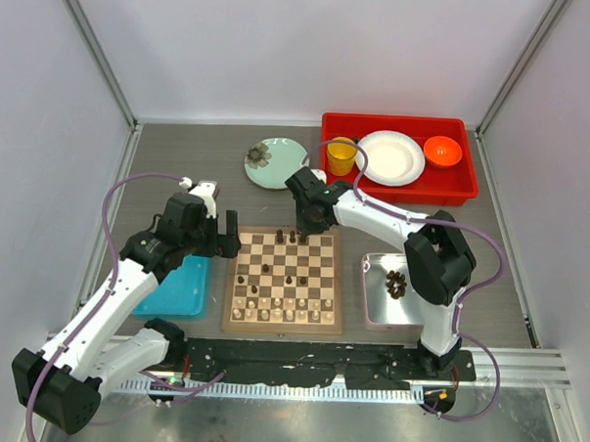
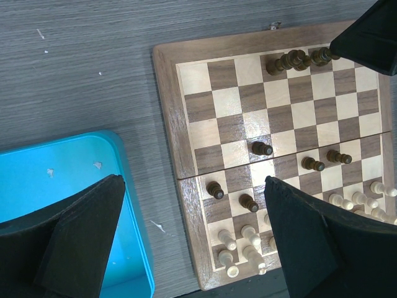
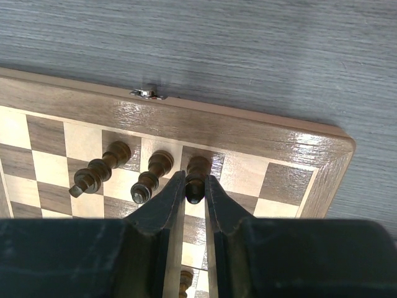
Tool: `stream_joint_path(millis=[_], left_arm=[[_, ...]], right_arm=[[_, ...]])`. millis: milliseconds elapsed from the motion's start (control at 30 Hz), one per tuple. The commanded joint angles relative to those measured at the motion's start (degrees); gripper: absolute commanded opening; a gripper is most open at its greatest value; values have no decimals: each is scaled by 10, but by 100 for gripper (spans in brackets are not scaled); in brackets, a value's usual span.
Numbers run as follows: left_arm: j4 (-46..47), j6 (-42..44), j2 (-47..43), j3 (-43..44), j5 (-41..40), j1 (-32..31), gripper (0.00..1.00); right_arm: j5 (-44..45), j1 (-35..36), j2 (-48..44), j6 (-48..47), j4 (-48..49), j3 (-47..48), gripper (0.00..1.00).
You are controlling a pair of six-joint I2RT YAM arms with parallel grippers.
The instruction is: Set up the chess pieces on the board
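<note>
The board [image 1: 231, 295] lies at the middle of the table. Cream chess pieces [image 1: 283, 305] fill its near rows, and a few dark ones [image 1: 288, 279] are scattered mid-board. My right gripper [image 3: 195, 186] is shut on a dark piece [image 3: 197, 171] that stands upright on a far-row square, next to two other dark pieces [image 3: 152, 174]. In the top view that gripper [image 1: 304, 227] hangs over the board's far edge. My left gripper [image 2: 193, 183] is open and holds nothing. It hovers over the board's left border [image 2: 167, 105], near the far left corner.
A blue tray [image 1: 179, 289] sits left of the board, partly under the left arm. A silver tray [image 1: 374, 308] on the right holds a small cluster of dark chess pieces [image 1: 397, 283]. At the back are a red bin [image 1: 394, 189] with a yellow cup, white plate and orange bowl, and a pale green plate [image 1: 275, 162].
</note>
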Motion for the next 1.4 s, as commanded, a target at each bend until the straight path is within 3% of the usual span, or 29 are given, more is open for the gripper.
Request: stream_joint_path(millis=[0, 1367], left_arm=[[14, 10, -2, 0, 10, -1, 100], [14, 10, -4, 0, 10, -2, 100]], right_arm=[[19, 6, -11, -6, -20, 17, 1], [4, 13, -13, -6, -26, 5, 4]])
